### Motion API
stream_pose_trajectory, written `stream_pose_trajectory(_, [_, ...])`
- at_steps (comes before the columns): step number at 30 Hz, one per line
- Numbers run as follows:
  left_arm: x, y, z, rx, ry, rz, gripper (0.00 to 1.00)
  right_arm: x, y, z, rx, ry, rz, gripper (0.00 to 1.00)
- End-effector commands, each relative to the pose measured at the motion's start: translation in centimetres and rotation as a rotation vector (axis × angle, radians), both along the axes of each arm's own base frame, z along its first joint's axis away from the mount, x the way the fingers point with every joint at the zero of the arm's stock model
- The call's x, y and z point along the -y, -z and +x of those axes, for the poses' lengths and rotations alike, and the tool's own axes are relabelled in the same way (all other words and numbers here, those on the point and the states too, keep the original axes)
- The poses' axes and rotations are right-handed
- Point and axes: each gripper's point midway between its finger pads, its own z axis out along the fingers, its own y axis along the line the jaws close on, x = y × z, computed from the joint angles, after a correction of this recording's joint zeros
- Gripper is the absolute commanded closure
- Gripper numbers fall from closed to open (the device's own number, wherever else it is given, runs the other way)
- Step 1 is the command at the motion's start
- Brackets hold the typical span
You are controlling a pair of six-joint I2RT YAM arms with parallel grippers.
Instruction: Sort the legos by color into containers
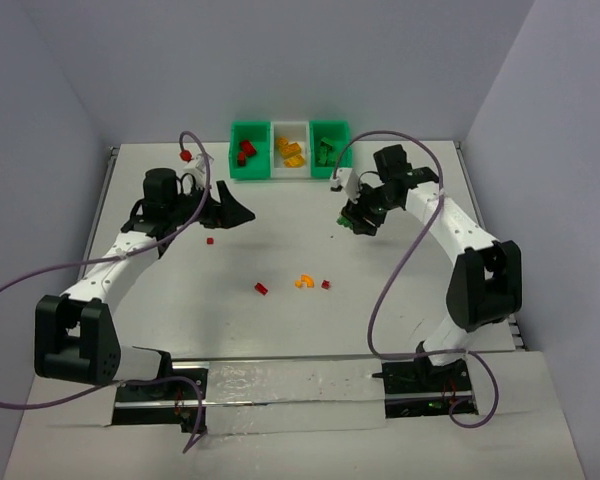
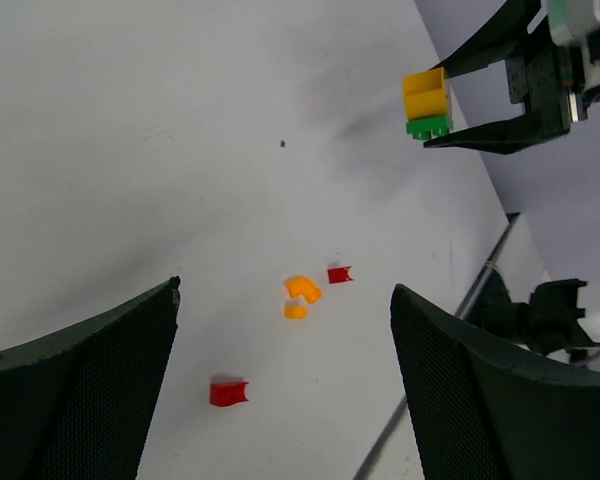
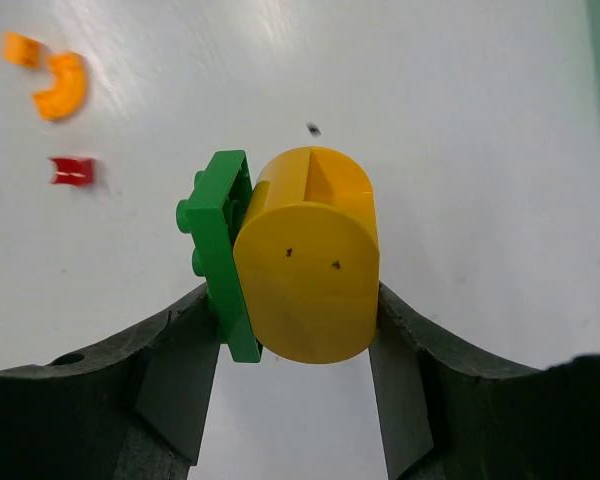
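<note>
Overhead, we see containers (image 1: 250, 173) at the worktop's (image 1: 280, 330) far edge with bricks inside, and loose legos (image 1: 303, 282) mid-worktop. Left wrist: left claw (image 2: 285, 400) gapes wide and holds nothing, above red and orange legos. Right wrist: right claw (image 3: 298, 330) clamps a yellow-and-green lego (image 3: 305, 265) above the worktop.

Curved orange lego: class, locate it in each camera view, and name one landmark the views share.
Top external: curved orange lego slightly below picture centre.
Left wrist: lower centre of the picture.
Right wrist: top-left corner.
Shared landmark: small red lego right beside it in all three.
</note>
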Motion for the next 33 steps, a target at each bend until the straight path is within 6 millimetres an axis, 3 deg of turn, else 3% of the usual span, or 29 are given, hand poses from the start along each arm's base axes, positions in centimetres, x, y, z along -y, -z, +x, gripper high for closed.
stream_pose_trajectory(1, [3.0, -1.8, -1.3, -0.019, 0.104, -0.106, 0.09, -5.5, -4.0, -2.3, 0.166, -0.293, 0.033, 0.46])
stream_pose_trajectory(8, [7.8, -1.6, -3.7, -0.114, 0.256, -0.127, 0.08, -10.0, -6.6, -4.9, 0.317, -0.488, -0.033, 0.47])
stream_pose_trajectory(11, [9.0, -1.2, -4.7, -0.141, 0.306, -0.116, 0.08, -10.8, -6.9, -5.6, 0.342, -0.532, -0.070, 0.47])
stream_pose_trajectory(20, [10.3, -0.8, -5.8, -0.161, 0.347, -0.123, 0.07, -11.8, -6.2, -7.1, 0.389, -0.612, -0.143, 0.47])
stream_pose_trajectory(33, [12.3, -0.9, -7.8, -0.179, 0.467, -0.188, 0.16, -13.0, -6.1, -8.3, 0.421, -0.693, -0.165, 0.47])
